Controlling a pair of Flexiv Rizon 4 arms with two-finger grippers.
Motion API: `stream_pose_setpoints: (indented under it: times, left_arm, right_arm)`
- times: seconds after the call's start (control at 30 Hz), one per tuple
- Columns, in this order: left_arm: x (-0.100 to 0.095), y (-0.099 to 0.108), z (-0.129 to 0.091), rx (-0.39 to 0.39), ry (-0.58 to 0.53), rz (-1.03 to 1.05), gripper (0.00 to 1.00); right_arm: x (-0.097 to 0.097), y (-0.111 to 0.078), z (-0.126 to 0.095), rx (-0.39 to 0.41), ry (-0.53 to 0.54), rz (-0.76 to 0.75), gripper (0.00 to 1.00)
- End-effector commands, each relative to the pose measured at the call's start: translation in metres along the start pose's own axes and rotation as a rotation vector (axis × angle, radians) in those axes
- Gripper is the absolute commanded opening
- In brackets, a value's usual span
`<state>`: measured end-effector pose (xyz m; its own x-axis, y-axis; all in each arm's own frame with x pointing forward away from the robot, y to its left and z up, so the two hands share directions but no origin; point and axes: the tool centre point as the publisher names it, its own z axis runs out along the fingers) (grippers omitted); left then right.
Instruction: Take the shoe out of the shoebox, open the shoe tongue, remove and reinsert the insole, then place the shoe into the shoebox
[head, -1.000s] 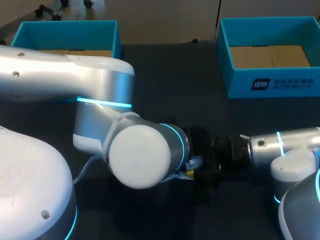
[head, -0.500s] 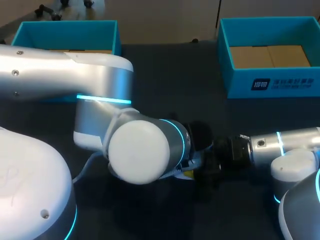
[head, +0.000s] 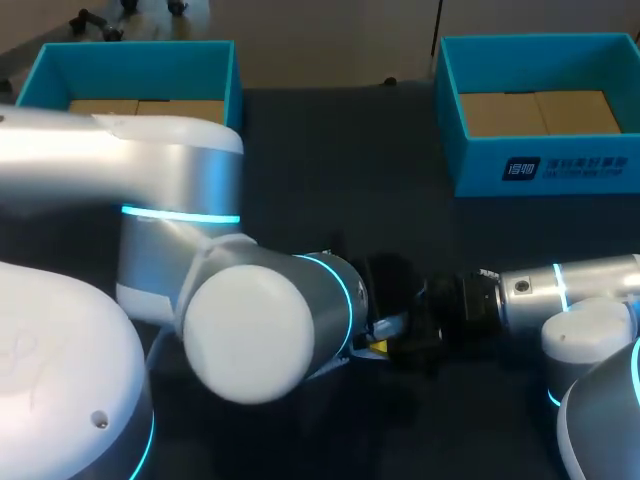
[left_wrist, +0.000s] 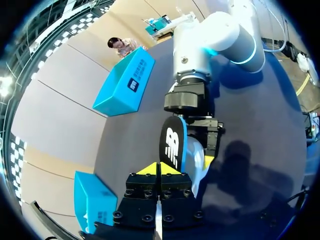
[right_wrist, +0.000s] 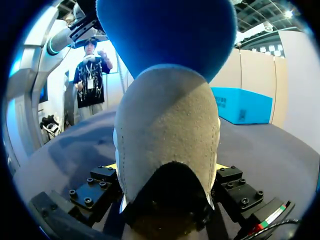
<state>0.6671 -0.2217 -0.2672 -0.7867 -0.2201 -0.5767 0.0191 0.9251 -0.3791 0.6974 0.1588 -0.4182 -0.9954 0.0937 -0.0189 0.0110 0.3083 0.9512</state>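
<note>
Shoe (right_wrist: 167, 150) is out of the shoebox (head: 545, 170), held over the tabletop (head: 330, 150) with the right gripper (right_wrist: 166, 171) jaws clamped on its heel. Left gripper (left_wrist: 160, 169) jaws are pinched together on the insole (left_wrist: 172, 142) edge – insole looks pulled mostly free. Left, I'd judge: reinserting the insole, then boxing the shoe.
</note>
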Motion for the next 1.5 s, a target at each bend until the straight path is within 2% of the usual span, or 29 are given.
stream_pose_setpoints:
  times: [0.03,0.3,0.43,0.5,0.6,0.7,1.07,1.5]
  left_arm:
    - [-0.004,0.005,-0.013,0.003,0.008,-0.003,0.00]
    - [-0.004,0.004,-0.029,0.005,0.028,-0.009,0.00]
    - [-0.002,0.004,-0.035,-0.002,0.051,-0.008,0.04]
    - [-0.001,0.004,-0.037,-0.009,0.063,-0.008,0.13]
    - [0.002,0.006,-0.040,-0.017,0.076,-0.007,0.35]
    - [0.006,0.008,-0.041,-0.020,0.075,-0.006,0.43]
    - [0.020,0.014,-0.042,-0.019,0.058,0.003,0.44]
    - [0.044,0.015,-0.023,-0.023,0.023,0.011,0.45]
  right_arm:
    - [0.001,0.001,0.001,0.005,0.000,0.000,0.00]
    - [0.001,0.001,0.001,0.005,0.000,0.000,0.00]
    - [0.001,0.001,0.001,0.005,0.000,0.000,0.00]
    - [0.001,0.001,0.001,0.005,0.000,0.000,0.00]
    - [0.001,0.001,0.001,0.005,0.000,0.000,0.00]
    - [0.001,0.001,0.001,0.005,0.000,0.000,0.00]
    - [0.001,0.001,0.001,0.005,0.000,0.000,0.00]
    - [0.001,0.001,0.001,0.005,0.000,0.000,0.00]
